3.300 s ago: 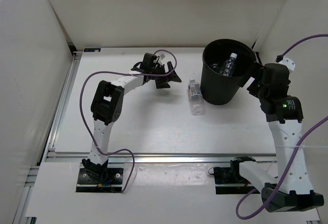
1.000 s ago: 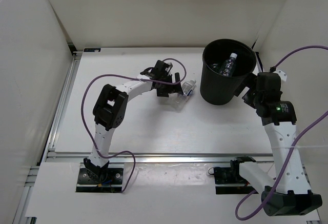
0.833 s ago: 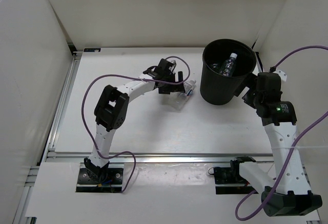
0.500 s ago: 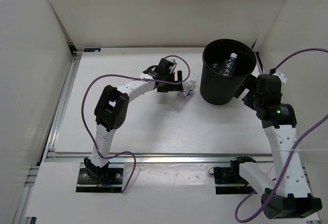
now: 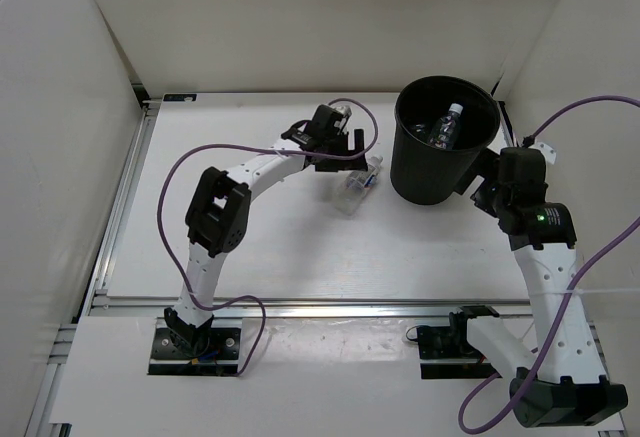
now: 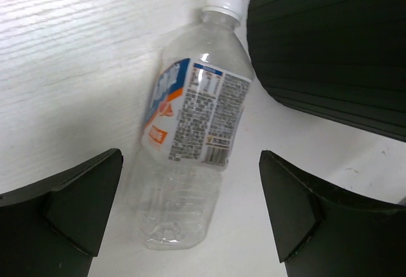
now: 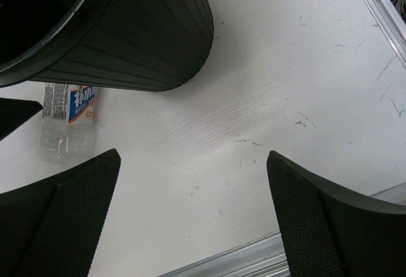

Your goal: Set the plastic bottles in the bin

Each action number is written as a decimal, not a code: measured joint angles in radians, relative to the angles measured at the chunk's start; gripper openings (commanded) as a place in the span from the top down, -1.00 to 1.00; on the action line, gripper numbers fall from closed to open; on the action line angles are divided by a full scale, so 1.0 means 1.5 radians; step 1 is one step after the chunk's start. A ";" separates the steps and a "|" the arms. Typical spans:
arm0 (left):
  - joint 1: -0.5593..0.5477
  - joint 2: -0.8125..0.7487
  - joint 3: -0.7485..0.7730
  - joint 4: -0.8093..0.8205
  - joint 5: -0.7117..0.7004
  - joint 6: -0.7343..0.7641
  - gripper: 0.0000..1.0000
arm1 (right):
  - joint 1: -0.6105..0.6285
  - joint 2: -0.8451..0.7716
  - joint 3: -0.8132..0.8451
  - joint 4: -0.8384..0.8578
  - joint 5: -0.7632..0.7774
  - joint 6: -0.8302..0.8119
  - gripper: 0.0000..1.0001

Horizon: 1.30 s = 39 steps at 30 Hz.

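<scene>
Left end effector (image 6: 190,163) is hovering open over the bottle (image 6: 190,118) lying on the surface (image 5: 280,257) beside the bin (image 5: 440,167); I'd be centring on its label before squeezing. Right end effector (image 7: 193,163) is gaping empty.

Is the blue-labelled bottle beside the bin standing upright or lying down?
Lying down. The blue-labelled bottle rests lengthwise on the table, its white cap close to the bin.

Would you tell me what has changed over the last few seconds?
The left end effector swung right over the loose bottle, which slid left and turned diagonal; nothing was gripped. The right end effector backed slightly from the bin. The bin stayed put.
</scene>
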 measured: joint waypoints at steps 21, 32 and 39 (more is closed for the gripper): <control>-0.019 0.075 -0.023 0.044 0.100 -0.016 -0.36 | 0.000 0.000 -0.001 -0.001 -0.033 -0.024 -1.00; 0.060 0.011 0.083 -0.007 0.038 -0.054 -0.38 | 0.000 0.000 -0.031 0.014 -0.030 -0.004 -1.00; 0.087 0.072 0.532 0.045 0.144 -0.113 -0.41 | -0.001 -0.003 -0.032 0.014 -0.028 0.016 -1.00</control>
